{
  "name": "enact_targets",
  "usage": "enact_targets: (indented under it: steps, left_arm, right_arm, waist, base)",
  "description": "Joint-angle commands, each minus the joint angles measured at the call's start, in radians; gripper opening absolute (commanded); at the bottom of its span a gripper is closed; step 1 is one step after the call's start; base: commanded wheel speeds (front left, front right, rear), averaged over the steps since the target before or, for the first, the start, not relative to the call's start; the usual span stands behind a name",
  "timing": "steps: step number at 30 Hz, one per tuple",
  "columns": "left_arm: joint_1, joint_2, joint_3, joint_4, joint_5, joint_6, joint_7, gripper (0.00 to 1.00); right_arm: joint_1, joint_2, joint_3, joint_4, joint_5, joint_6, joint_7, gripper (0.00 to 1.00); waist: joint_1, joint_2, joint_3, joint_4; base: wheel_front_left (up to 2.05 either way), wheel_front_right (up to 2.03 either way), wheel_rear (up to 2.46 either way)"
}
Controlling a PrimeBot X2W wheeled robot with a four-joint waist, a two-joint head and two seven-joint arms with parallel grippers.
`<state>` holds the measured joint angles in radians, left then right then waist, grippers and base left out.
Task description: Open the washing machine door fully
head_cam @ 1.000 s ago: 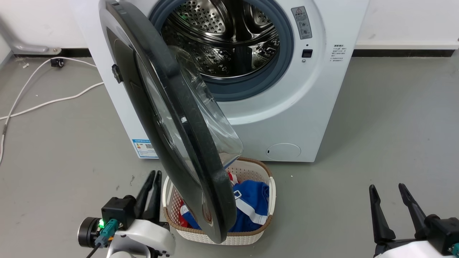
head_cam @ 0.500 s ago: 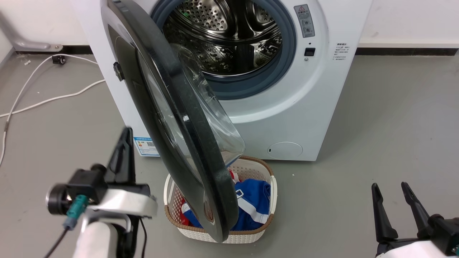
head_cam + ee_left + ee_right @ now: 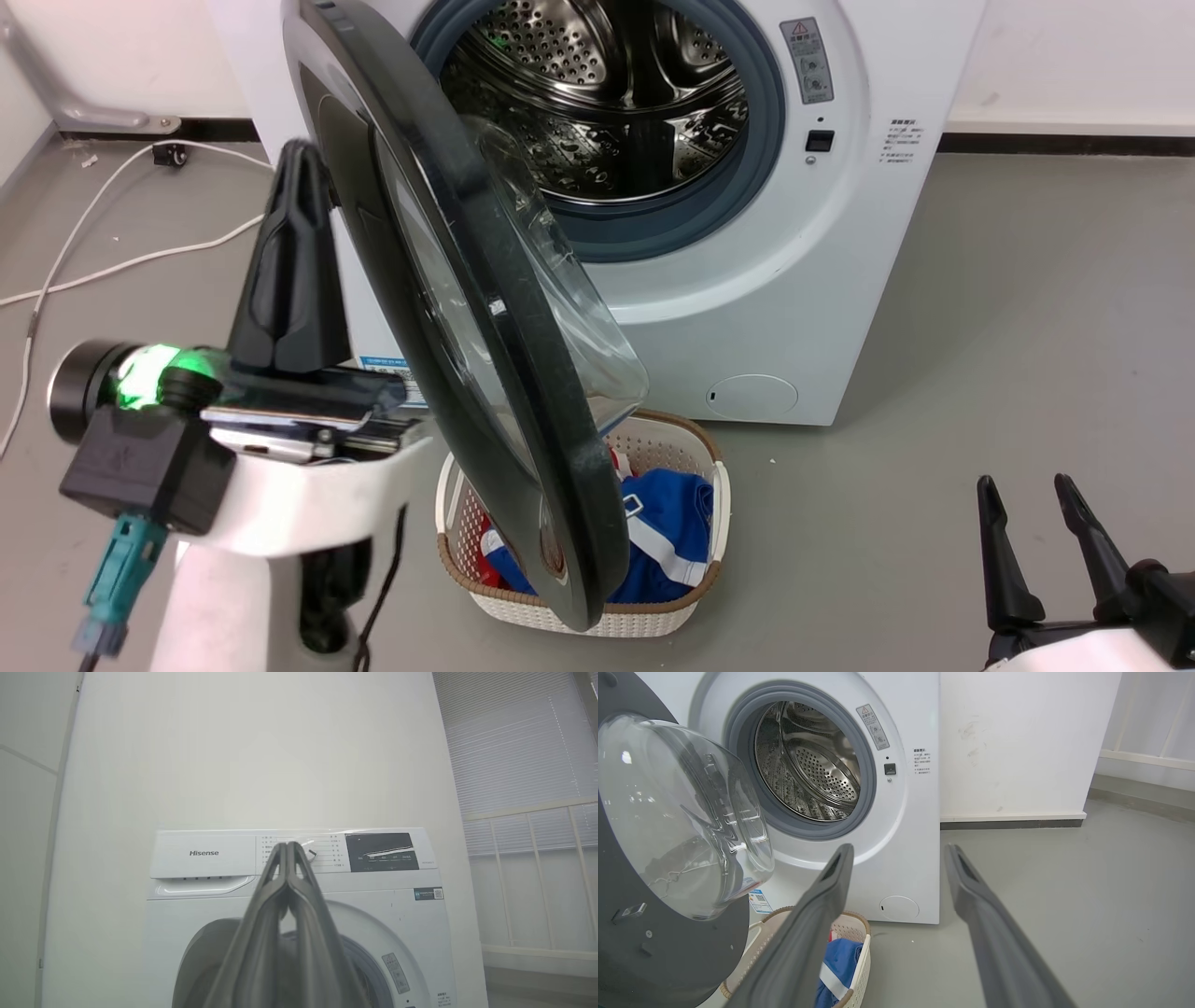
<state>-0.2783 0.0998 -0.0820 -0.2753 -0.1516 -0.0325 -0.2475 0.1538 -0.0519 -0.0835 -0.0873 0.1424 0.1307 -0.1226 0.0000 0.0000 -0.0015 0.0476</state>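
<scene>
**DESK:** Which step is in hand?

**PHOTOGRAPHER:** Opening, part done. The large round glossy black washing machine door [image 3: 485, 308], a clear glass bowl at its centre, stands swung out from the left edge of the white front-loading washing machine [image 3: 747, 308], roughly edge-on to the head camera. Its lower rim hangs over a white woven-plastic laundry basket [image 3: 677, 607] on the grey floor [image 3: 980, 327], just in front of the machine. The steel drum [image 3: 607, 103] is exposed.

**DESK:** And the claws?

**PHOTOGRAPHER:** The left claw [image 3: 297, 163] is raised beside the door's outer face, its two dark fingers pressed together on nothing. I cannot tell whether it touches the rim. The right claw [image 3: 1024, 485] sits low over the floor, well to the right of the basket, fingers spread and empty.

**DESK:** What does the next move call for?

**PHOTOGRAPHER:** By my reading, more swing toward the machine's left side. The left claw is on the outer side, so it would have to hook the rim and draw it round. Otherwise the right claw would push on the inner face beside the glass. Either way the move needs a wide, steady arc.

**DESK:** Any writing?

**PHOTOGRAPHER:** "Hisense" [image 3: 203, 853] in grey, at the top left corner of the machine's front. A grey warning sticker [image 3: 808, 61] with a red triangle sits right of the drum opening. A blue-and-white label [image 3: 759, 899] sits at the front's lower left corner. The print on both is too small to read.
</scene>
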Motion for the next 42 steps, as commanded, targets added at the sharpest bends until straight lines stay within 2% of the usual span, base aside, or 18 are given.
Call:
enact_targets:
  steps: [1,11,16,20,33,37,42]
  left_arm:
    - [-0.019,-0.007,-0.025,-0.046,0.003,-0.001,0.010,0.00]
    - [-0.021,-0.032,-0.230,-0.208,-0.041,-0.038,0.117,0.00]
    - [0.002,-0.034,-0.367,-0.226,-0.080,-0.065,0.190,0.00]
    - [0.027,-0.018,-0.438,-0.223,-0.105,-0.077,0.241,0.00]
    - [0.189,0.049,-0.556,-0.056,-0.178,-0.078,0.403,0.00]
    - [0.217,0.063,-0.566,0.033,-0.185,-0.072,0.417,0.00]
    - [0.224,0.052,-0.565,0.123,-0.192,-0.064,0.402,0.00]
  right_arm:
    - [0.004,0.003,0.000,0.003,0.007,0.000,-0.006,1.00]
    - [0.003,0.003,-0.003,0.028,0.014,0.000,-0.015,1.00]
    - [0.003,0.003,-0.002,0.042,0.017,0.000,-0.015,1.00]
    - [-0.002,0.003,-0.006,0.051,0.017,0.000,-0.017,1.00]
    - [-0.021,0.003,0.005,0.083,0.024,0.000,-0.025,1.00]
    - [-0.034,0.003,0.009,0.092,0.026,0.000,-0.029,1.00]
    - [-0.044,0.003,0.010,0.104,0.030,0.000,-0.032,1.00]
  waist:
    - [0.0000,0.0000,0.001,0.003]
    - [0.0000,0.0000,0.000,0.012]
    - [0.0000,0.0000,0.002,0.023]
    - [0.0000,0.0000,0.001,0.034]
    - [0.0000,0.0000,0.022,0.043]
    - [0.0000,0.0000,0.035,0.039]
    - [0.0000,0.0000,0.045,0.035]
  base:
    - [0.00,0.00,0.00]
    - [0.00,0.00,0.00]
    - [0.00,0.00,0.00]
    - [0.00,0.00,0.00]
    - [0.00,0.00,0.00]
    - [0.00,0.00,0.00]
    - [0.00,0.00,0.00]
